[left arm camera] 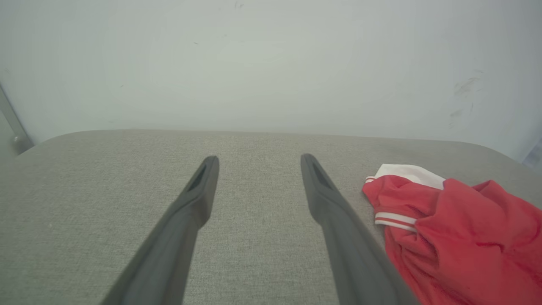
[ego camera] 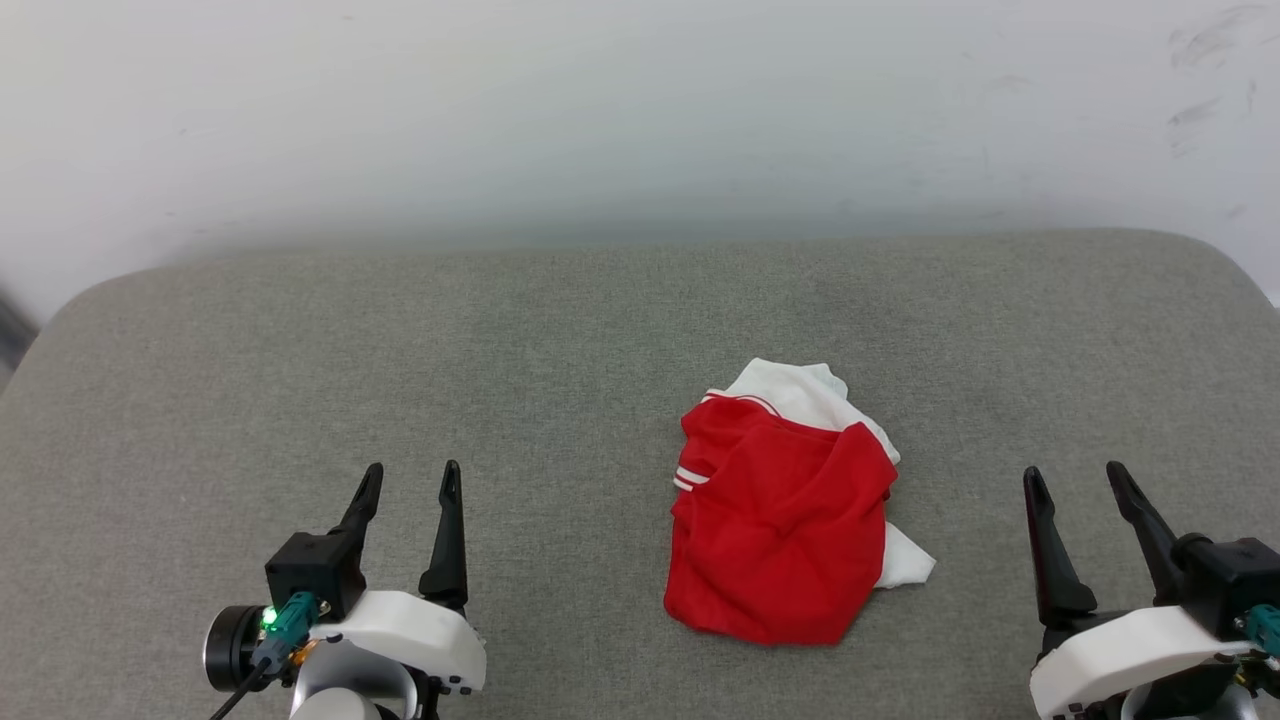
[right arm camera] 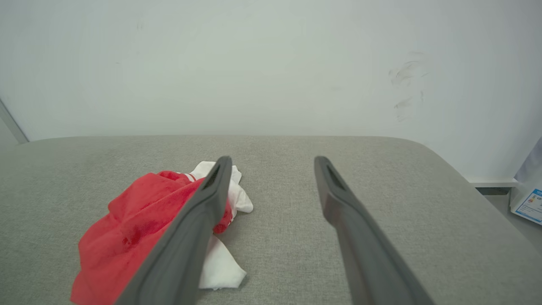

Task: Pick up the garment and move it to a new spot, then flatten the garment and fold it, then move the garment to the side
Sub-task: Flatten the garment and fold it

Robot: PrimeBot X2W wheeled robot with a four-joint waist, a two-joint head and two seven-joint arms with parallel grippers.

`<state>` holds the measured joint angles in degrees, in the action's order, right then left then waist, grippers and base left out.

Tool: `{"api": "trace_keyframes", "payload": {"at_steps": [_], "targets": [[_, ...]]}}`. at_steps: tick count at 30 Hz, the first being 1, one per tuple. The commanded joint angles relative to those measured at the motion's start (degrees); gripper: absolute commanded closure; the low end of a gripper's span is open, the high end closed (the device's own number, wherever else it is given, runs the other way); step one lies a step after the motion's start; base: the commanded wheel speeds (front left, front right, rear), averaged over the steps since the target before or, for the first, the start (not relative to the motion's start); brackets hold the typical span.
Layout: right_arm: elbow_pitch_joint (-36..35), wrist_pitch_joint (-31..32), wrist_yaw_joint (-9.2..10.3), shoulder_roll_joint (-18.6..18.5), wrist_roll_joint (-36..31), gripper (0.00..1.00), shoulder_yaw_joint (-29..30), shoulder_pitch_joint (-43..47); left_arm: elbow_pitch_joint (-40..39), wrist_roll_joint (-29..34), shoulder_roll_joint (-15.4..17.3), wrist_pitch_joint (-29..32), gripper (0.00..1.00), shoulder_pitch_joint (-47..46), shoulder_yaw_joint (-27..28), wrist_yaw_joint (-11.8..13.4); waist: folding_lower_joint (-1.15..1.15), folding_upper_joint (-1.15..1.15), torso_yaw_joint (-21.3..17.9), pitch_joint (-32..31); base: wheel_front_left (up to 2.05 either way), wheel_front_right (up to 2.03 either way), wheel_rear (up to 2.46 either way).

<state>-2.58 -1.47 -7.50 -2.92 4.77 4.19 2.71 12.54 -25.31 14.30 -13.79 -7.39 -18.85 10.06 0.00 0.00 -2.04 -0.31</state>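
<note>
garment (ego camera: 780, 530): lies crumpled in a loose heap on the worktop (ego camera: 500, 350), right of centre in the head view, between the two claws and nearer the right one.
garment face: mostly red cloth on top; white sleeve parts stick out at the far edge and at the near right corner; red-and-white striped trim shows on the left side. no print can be seen.
left claw (ego camera: 413, 467): fully open, holding nothing; fingers point away from the robot over bare worktop, well apart from the garment.
left wrist view: left claw (left arm camera: 258, 158) fingers spread wide; garment (left arm camera: 457, 228) lies to their right, just beside the right finger in this view, with no contact seen.
right claw (ego camera: 1072, 469): fully open, holding nothing; stands right of the garment, apart from it.
right wrist view: right claw (right arm camera: 273, 159) fingers spread wide; the left finger crosses in front of the garment (right arm camera: 131, 228); the gap between the fingers shows bare worktop.
worktop: grey woven fabric cover, rounded far corners.
wall (ego camera: 600, 120): pale, plain, with dark scuff marks at upper right.
</note>
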Motion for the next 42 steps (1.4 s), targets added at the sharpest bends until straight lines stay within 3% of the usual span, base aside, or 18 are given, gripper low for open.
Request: {"api": "trace_keyframes", "payload": {"at_steps": [1,10,16,20,31,38,39,41,42], "targets": [[-0.05,-0.03,0.02,0.06,0.26,0.0,-0.01,0.19,-0.4,0.32,0.23,0.0,0.0,0.31,-0.08,0.25,0.0,0.0,-0.03,0.05,0.0,0.0,0.0],[3.94,3.41,0.02,0.06,2.33,0.0,3.47,-2.95,-2.44,0.49,0.23,-0.02,0.0,-1.73,-0.15,0.65,0.0,0.0,0.94,2.83,0.0,0.0,0.0],[12.34,11.23,0.02,0.03,6.11,0.0,9.31,-10.82,-4.4,0.89,-0.32,-0.57,0.0,-3.93,0.02,0.48,0.0,0.0,3.08,6.62,0.0,0.0,0.0],[18.04,17.77,0.02,-1.95,6.91,0.0,9.92,-18.02,-5.21,1.36,-1.12,-0.93,0.0,-5.89,-0.34,-0.03,0.0,0.0,5.03,10.02,0.0,0.0,0.0],[28.0,38.05,0.02,-9.35,13.8,0.0,-1.4,-35.13,-5.04,3.01,-4.44,-1.44,0.0,-12.16,-0.92,-1.98,0.0,0.0,9.82,18.89,0.0,0.0,0.0],[36.33,47.91,0.02,-10.78,17.07,0.0,-8.73,-36.74,-4.55,4.32,-6.35,-1.39,0.0,-12.75,0.1,-3.49,0.0,0.0,10.65,19.85,0.0,0.0,0.0],[37.26,49.08,0.01,-10.77,17.72,0.12,-9.37,-36.36,-4.41,4.56,-6.56,-1.39,0.0,-12.6,0.29,-3.76,0.0,0.0,10.64,19.75,0.0,0.0,0.0],[37.87,50.07,0.0,-11.13,18.34,0.84,-10.96,-36.42,-4.1,4.89,-6.87,-1.4,0.0,-12.26,0.62,-4.09,0.0,0.0,10.58,19.5,0.0,0.0,0.0],[37.49,49.2,0.0,-11.57,18.67,1.0,-11.46,-36.97,-3.97,5.11,-7.02,-1.4,0.0,-12.11,0.74,-4.35,0.0,0.0,10.49,19.37,0.0,0.0,0.0]]}}
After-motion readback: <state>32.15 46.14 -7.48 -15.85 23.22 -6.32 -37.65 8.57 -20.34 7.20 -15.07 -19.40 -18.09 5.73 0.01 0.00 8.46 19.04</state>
